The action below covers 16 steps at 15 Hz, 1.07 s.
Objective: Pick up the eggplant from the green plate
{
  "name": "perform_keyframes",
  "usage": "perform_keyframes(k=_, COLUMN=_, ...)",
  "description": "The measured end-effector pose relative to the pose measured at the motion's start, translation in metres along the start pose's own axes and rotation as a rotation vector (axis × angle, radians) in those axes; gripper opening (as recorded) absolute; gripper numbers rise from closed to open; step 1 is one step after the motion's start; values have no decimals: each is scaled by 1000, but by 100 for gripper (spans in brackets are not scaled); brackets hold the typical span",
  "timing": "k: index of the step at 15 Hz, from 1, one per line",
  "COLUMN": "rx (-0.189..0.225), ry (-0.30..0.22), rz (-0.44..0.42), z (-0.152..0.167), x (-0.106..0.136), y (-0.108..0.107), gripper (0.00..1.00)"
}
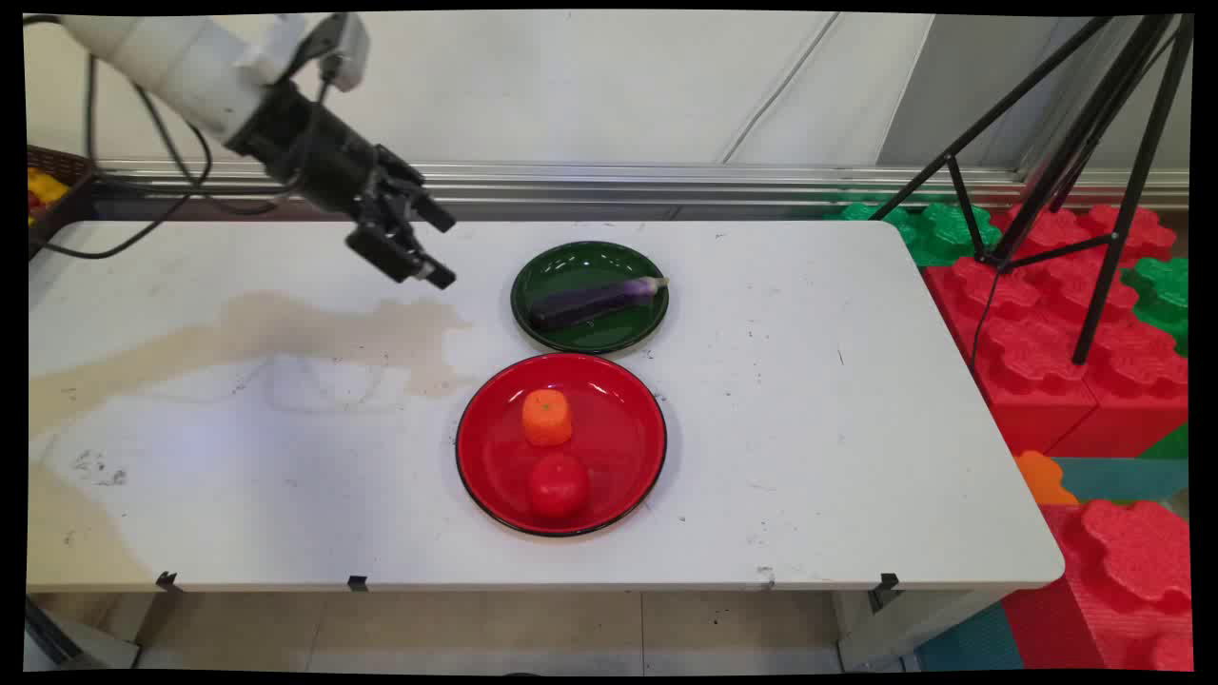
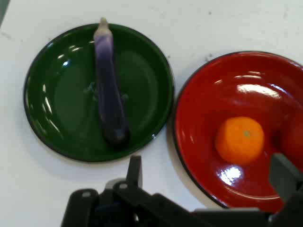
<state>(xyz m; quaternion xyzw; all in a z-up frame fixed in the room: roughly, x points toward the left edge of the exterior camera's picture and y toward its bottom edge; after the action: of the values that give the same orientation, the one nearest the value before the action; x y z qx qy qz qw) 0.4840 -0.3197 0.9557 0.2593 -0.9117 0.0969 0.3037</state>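
Pincer [image 1: 433, 249] wide open, empty.

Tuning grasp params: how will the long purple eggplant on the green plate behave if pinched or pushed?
The purple eggplant is long and round in section, so a sideways push would likely roll it across the glossy green plate. Its skin looks smooth, so possibly slippery. It looks like a rigid toy, probably light, though that cannot be confirmed.
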Motion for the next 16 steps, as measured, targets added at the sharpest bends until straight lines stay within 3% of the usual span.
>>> perform_keyframes(k=6, rx=17, ry=-15, rz=7, z=47, x=17, y=-30, gripper=100)
perform_keyframes(k=9, rx=25, ry=-38, rz=-8, z=92, x=24, y=-51, gripper=100)
perform_keyframes(k=16, rx=21, ry=-86, rz=-12, z=150, x=24, y=-72, gripper=100)
